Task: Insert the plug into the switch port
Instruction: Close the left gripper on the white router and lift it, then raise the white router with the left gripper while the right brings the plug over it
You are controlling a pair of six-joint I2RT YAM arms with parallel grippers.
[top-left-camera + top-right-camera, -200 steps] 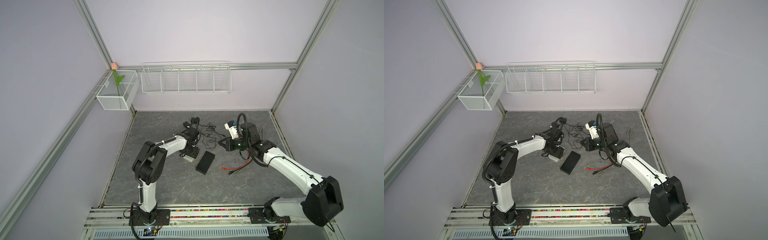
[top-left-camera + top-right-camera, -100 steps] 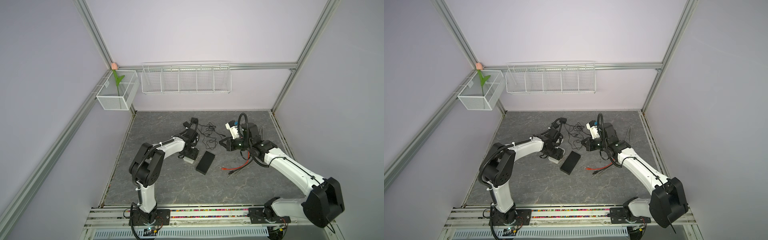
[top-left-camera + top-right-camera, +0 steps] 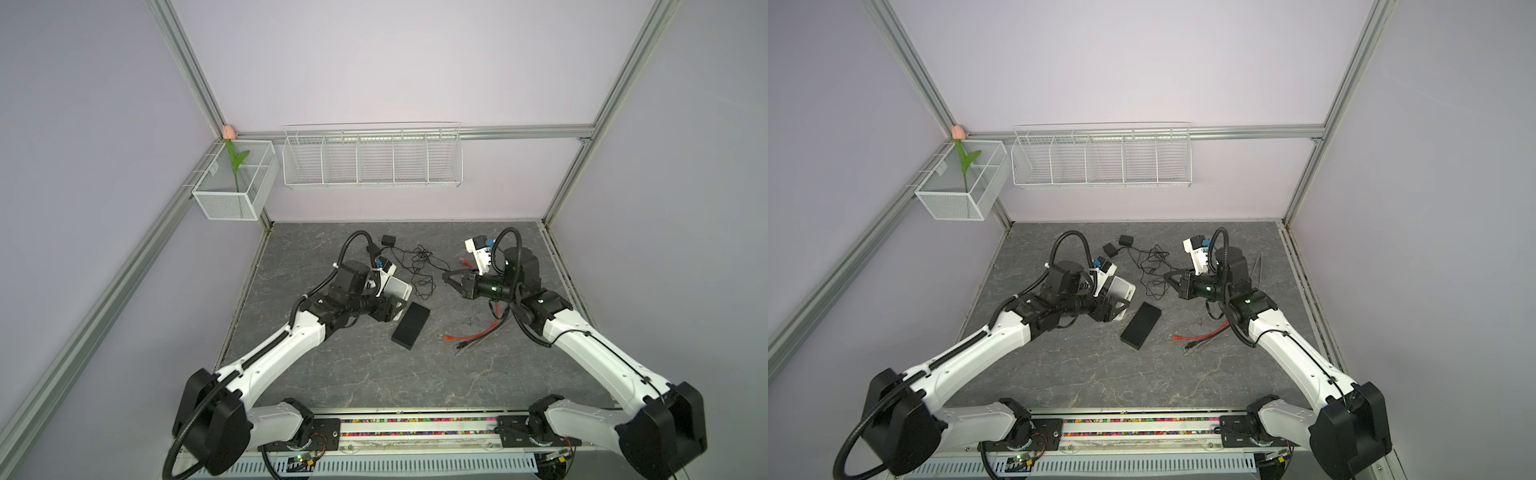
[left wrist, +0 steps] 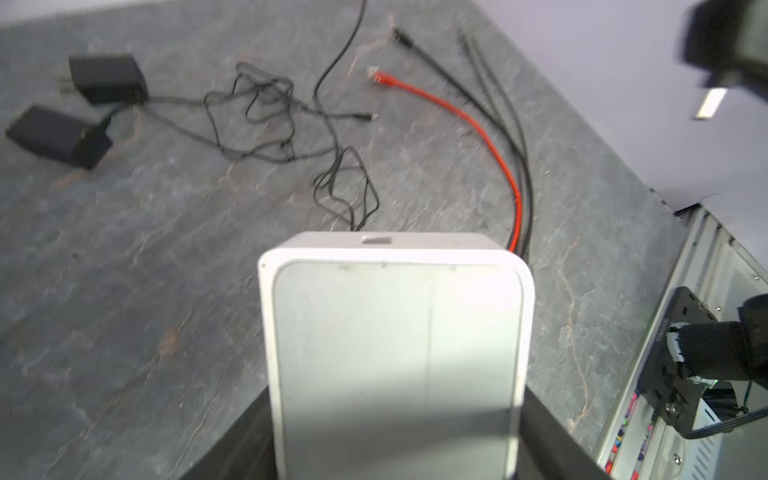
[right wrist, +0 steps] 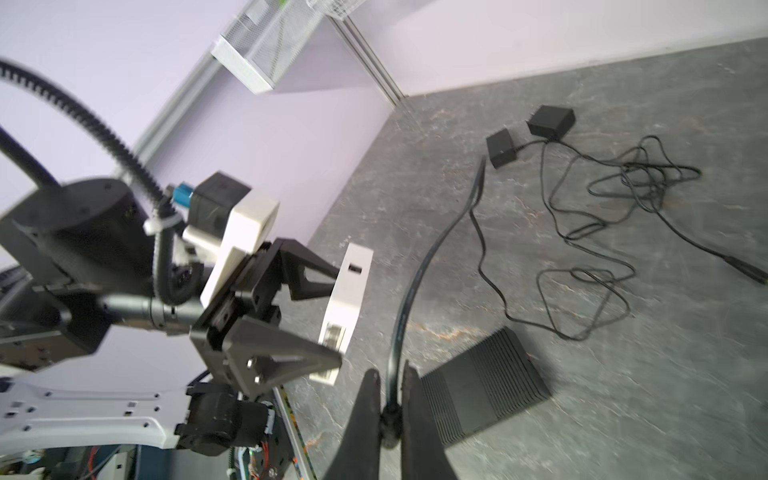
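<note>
Left gripper (image 5: 332,318) grasps white box (image 5: 351,286) by sides. Right gripper (image 5: 390,386) pinches black cable (image 5: 419,266); box near, not touching.

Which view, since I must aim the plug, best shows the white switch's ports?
Right wrist view: the white switch turns its ported edge toward that camera. Left wrist view shows mostly its flat face; both top views show it small.
</note>
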